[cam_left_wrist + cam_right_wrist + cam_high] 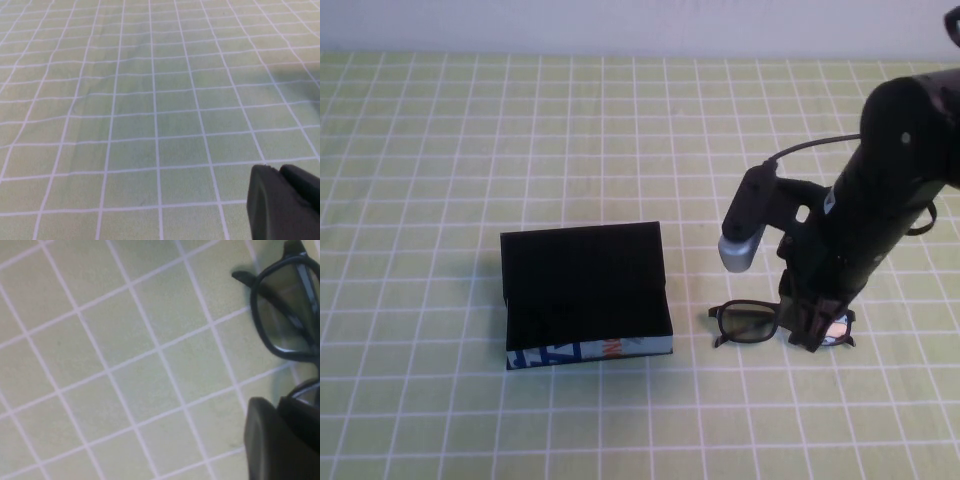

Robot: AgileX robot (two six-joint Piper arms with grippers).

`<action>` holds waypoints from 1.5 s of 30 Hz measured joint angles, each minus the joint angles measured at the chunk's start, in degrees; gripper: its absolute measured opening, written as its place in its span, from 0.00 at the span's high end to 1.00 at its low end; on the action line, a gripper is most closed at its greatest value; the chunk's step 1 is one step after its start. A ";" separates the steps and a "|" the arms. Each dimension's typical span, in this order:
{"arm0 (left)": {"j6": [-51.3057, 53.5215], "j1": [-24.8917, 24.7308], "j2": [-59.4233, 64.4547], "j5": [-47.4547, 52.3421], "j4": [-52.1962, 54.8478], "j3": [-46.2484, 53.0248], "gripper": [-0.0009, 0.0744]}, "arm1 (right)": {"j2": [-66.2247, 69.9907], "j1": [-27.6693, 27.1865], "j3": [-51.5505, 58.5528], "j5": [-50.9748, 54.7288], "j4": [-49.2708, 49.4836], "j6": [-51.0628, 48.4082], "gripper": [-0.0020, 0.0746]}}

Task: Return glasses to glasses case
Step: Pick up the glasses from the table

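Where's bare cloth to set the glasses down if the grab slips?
Bare cloth lies left of the glasses case and along the far side. It is crowded between case and glasses, with the right gripper over the glasses. The left gripper is over bare cloth.

A matt green checked cloth is seen over the table (pixel 440 420). The glasses (pixel 750 323) are shown with glossy black plastic rims; the glasses case (pixel 585 290) looks matt black.

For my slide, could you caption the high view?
Right gripper lowered over glasses beside open glasses case; left gripper unseen.
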 joint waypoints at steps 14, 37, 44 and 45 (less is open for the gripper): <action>0.00 0.00 0.00 0.00 0.00 0.00 0.99 | 10.47 -2.58 -6.36 -2.47 -3.22 -24.27 0.43; 0.00 0.00 0.00 0.00 0.00 0.00 0.99 | 15.98 -3.84 -8.16 -3.27 -4.48 -25.31 0.41; 0.00 0.00 0.00 0.00 0.00 0.00 0.99 | 16.85 -3.84 -8.25 -4.27 -4.48 -25.31 0.41; 0.00 0.00 0.00 0.00 0.00 0.00 0.99 | 16.97 -3.84 -8.25 -4.27 -4.48 -25.31 0.41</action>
